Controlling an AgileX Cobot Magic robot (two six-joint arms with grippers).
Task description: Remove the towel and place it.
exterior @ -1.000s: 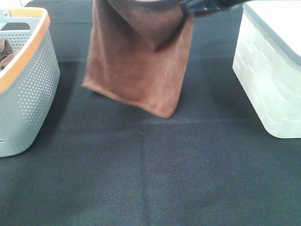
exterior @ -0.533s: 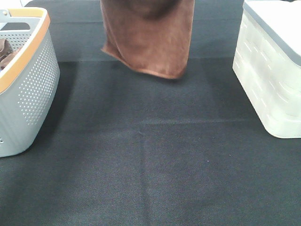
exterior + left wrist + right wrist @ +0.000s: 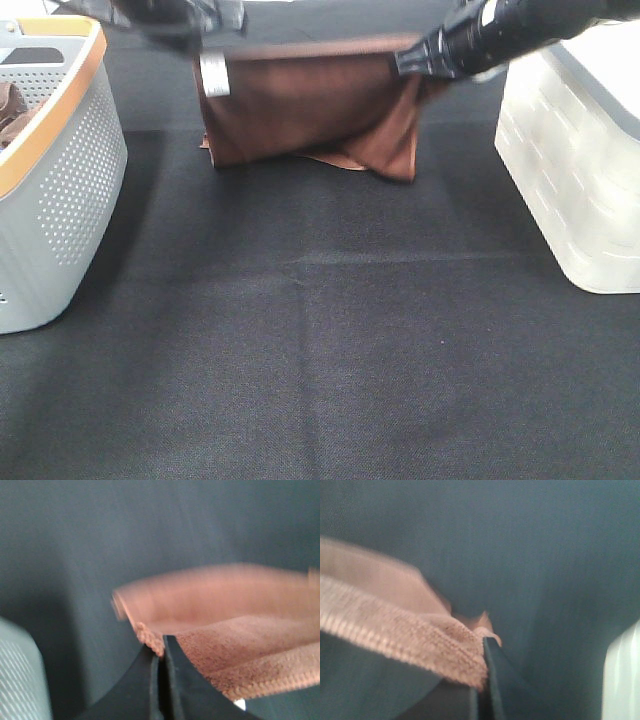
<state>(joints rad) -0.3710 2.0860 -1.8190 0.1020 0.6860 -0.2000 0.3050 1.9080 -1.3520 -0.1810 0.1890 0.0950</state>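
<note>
The towel (image 3: 305, 115) hangs stretched between two grippers over the far worktop (image 3: 320, 350), its lower fold touching the cloth surface. The left gripper (image 3: 205, 25) and right gripper (image 3: 415, 60) each have jaws clamped on a top corner. Laying it flat seemingly comes next, between basket (image 3: 60, 170) and white bin (image 3: 570, 170).

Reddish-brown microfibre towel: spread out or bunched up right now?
Spread out. The reddish-brown microfibre towel is stretched by its top corners between the left claw and right claw, its lower edge sagging onto the black tablecloth.
</note>
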